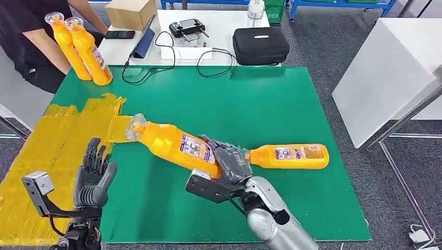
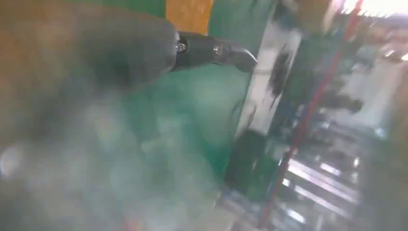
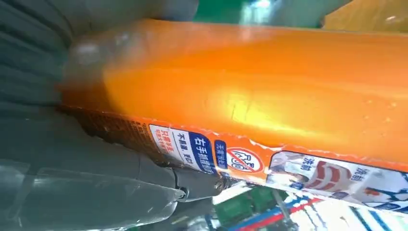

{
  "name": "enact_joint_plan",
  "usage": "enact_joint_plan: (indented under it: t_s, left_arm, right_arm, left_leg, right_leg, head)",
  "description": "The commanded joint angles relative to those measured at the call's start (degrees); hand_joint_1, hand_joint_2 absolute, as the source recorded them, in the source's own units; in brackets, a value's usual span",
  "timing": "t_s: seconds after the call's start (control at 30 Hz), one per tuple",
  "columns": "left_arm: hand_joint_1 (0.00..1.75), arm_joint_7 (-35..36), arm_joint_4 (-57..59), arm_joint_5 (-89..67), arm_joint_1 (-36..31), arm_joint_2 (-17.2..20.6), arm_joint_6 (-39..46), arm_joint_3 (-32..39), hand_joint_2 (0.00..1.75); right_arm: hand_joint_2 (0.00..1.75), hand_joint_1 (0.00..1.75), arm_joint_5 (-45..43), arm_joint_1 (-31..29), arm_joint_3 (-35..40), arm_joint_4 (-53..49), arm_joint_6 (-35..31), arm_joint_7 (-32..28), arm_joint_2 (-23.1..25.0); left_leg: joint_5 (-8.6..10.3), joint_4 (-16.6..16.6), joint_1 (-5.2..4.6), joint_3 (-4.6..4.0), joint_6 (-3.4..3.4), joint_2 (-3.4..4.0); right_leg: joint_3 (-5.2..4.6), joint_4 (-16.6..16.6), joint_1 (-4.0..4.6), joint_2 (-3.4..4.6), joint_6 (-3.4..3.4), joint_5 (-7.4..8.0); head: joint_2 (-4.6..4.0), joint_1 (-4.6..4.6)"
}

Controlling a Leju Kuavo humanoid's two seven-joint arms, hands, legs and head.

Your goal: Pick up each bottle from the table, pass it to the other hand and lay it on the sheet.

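Four orange plastic bottles with clear caps: one held bottle (image 1: pixel 174 146) in the robot's right hand (image 1: pixel 232 162), one lying bottle (image 1: pixel 290 156) on the green table mat (image 1: pixel 260 104), and two upright bottles (image 1: pixel 66 46) (image 1: pixel 89 51) at the mat's far left corner beside a person's arm (image 1: pixel 41 44). Two robot hands, counting the left hand (image 1: pixel 93 179). One yellow crinkled sheet (image 1: pixel 47 151). One black zipped case (image 1: pixel 260 45). One cardboard box (image 1: pixel 130 13). One black handheld controller (image 1: pixel 187 27).

Green table (image 1: pixel 219 99) carries yellow sheet (image 1: pixel 52 151) and lying bottle (image 1: pixel 290 156)
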Motion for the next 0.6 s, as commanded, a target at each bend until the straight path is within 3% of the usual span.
enact_joint_plan:
  t_s: [0.03,0.33,0.6]
  left_arm:
    - [0.00,0.9,1.1,5.4,1.6,-0.6,-6.0,0.1,1.75]
    - [0.00,2.6,0.8,9.5,-0.2,-0.8,-9.2,-8.2,1.75]
    - [0.00,3.2,1.6,13.0,-1.2,-0.4,-10.0,-10.9,1.75]
  right_arm:
    - [1.75,1.75,-1.8,0.8,2.7,-5.0,-0.3,-1.3,-2.0]
    - [1.75,1.75,-4.5,-4.9,1.4,5.0,0.3,-0.8,2.6]
    - [1.75,1.75,-3.5,-6.4,3.1,10.1,-0.4,-0.3,4.7]
  left_leg:
    - [-0.15,0.0,-0.02,0.20,-0.02,-0.02]
    - [-0.07,0.0,-0.01,0.06,0.00,-0.02]
    - [-0.04,-0.1,-0.02,0.18,0.01,-0.04]
  right_leg:
    - [0.19,0.0,-0.01,-0.07,-0.03,-0.15]
    - [0.05,0.0,0.00,-0.05,-0.04,-0.07]
    - [0.17,0.0,-0.01,-0.10,-0.04,-0.08]
  head:
    - [0.00,0.00]
    - [0.00,0.00]
    - [0.00,0.00]
